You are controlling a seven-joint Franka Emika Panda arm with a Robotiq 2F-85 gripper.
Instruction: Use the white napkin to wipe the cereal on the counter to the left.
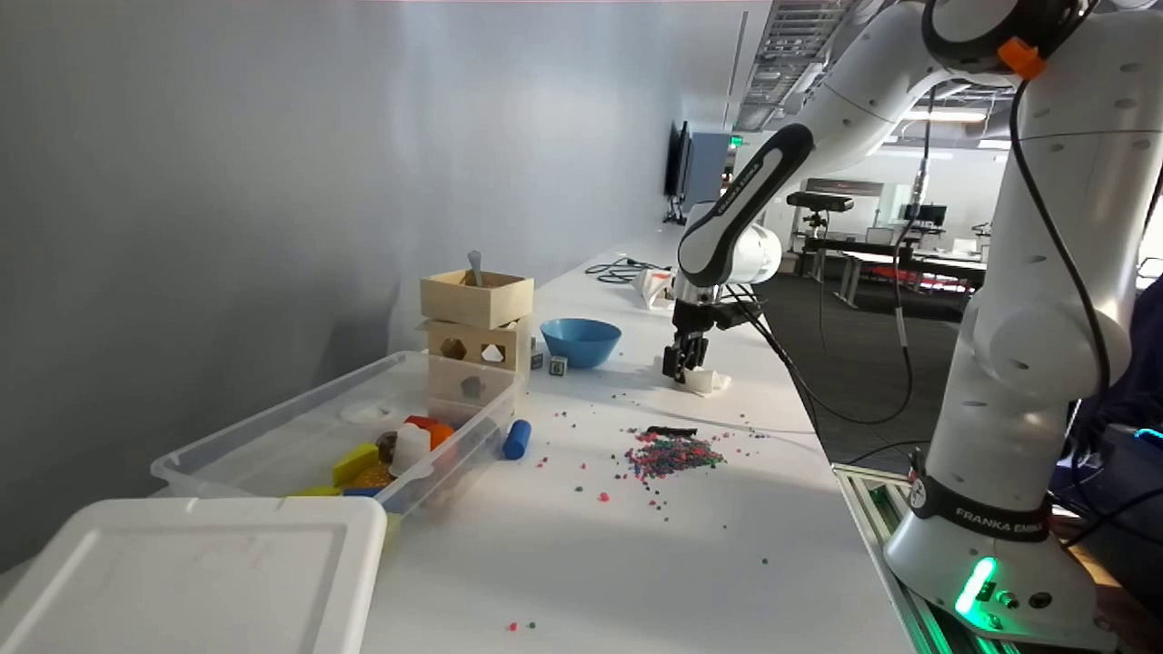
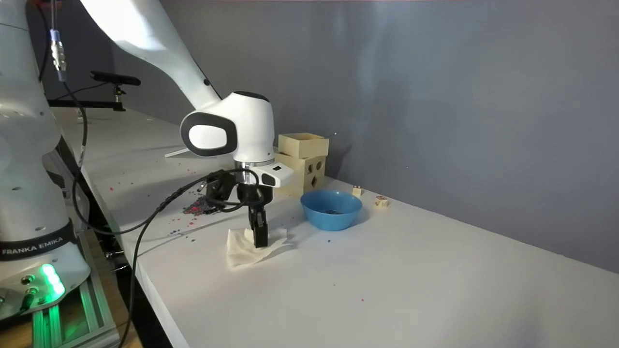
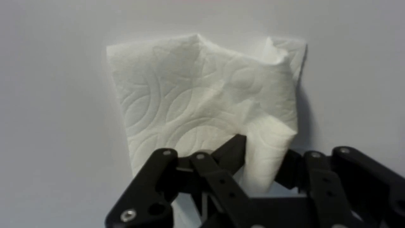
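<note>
The white napkin (image 3: 196, 88) lies partly flat on the white counter (image 1: 636, 563), with an upright fold pinched between the fingers of my gripper (image 3: 265, 158) in the wrist view. In both exterior views the gripper (image 1: 683, 371) (image 2: 260, 241) points down at the counter and the napkin (image 1: 707, 381) (image 2: 239, 251) spreads around its fingertips. The cereal (image 1: 672, 456) is a loose cluster of dark and pink-red bits with scattered strays, apart from the napkin. In an exterior view the cereal (image 2: 197, 207) is partly hidden behind the gripper and cables.
A blue bowl (image 1: 581, 341) with dark bits inside stands near the gripper. Behind it are small blocks (image 1: 558, 366) and a stacked wooden box (image 1: 477, 318). A clear bin (image 1: 263, 436), a white lid (image 1: 200, 572), a blue cylinder (image 1: 517, 439) and a black piece (image 1: 672, 431) also lie there.
</note>
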